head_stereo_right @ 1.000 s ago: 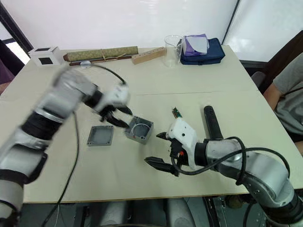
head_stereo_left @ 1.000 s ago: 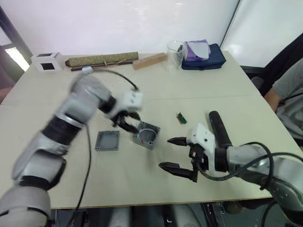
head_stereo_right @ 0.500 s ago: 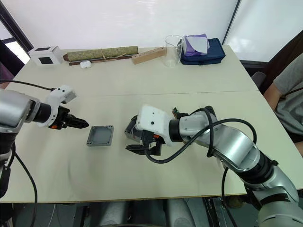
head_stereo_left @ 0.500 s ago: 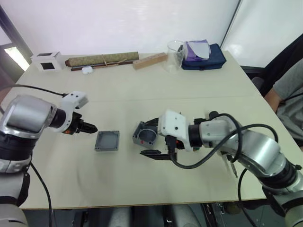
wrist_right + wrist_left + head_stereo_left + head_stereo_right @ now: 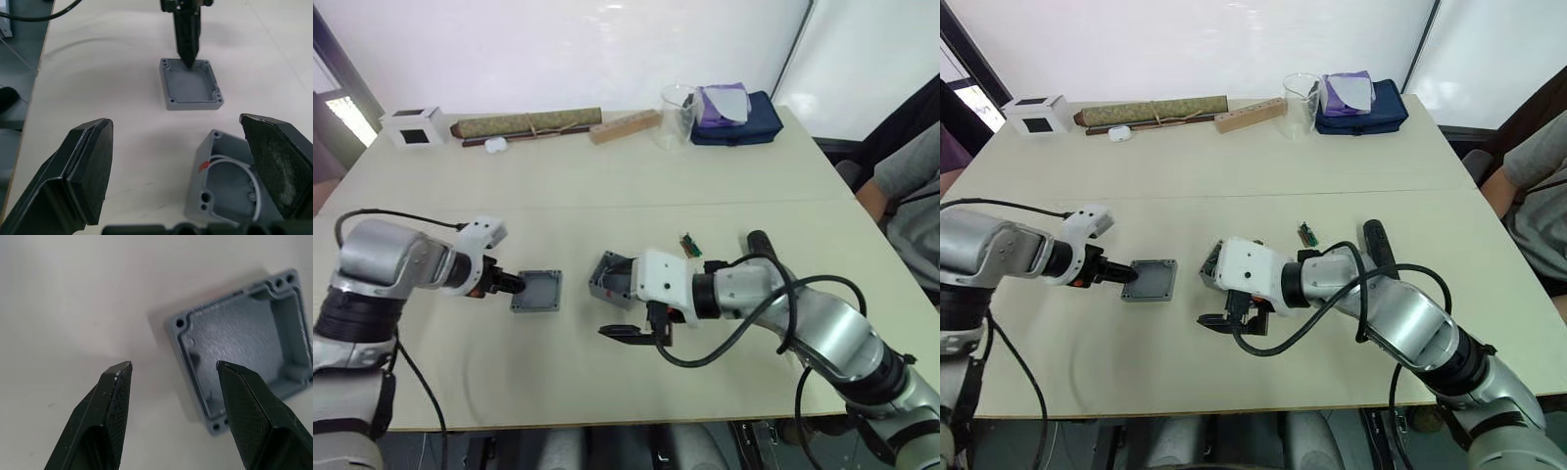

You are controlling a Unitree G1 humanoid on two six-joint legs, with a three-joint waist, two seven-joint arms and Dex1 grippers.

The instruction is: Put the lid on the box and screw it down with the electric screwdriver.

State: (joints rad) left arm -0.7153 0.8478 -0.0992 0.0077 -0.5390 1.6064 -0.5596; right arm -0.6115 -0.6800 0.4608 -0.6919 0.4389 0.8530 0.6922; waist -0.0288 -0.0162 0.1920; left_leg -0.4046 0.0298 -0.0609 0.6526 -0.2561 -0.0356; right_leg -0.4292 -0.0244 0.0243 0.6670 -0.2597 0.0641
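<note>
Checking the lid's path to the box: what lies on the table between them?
Nothing: bare table separates the lid from the box, seen in both eye views and the right wrist view.

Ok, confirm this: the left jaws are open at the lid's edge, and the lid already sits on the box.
Not quite. The lid lies on the table, underside up, apart from the box, as the left eye view shows. The left gripper is indeed open at its edge.

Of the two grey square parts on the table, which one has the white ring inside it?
The box, the deeper part between the right gripper's open fingers. The lid, by the left gripper, is shallow and holds no ring.
</note>
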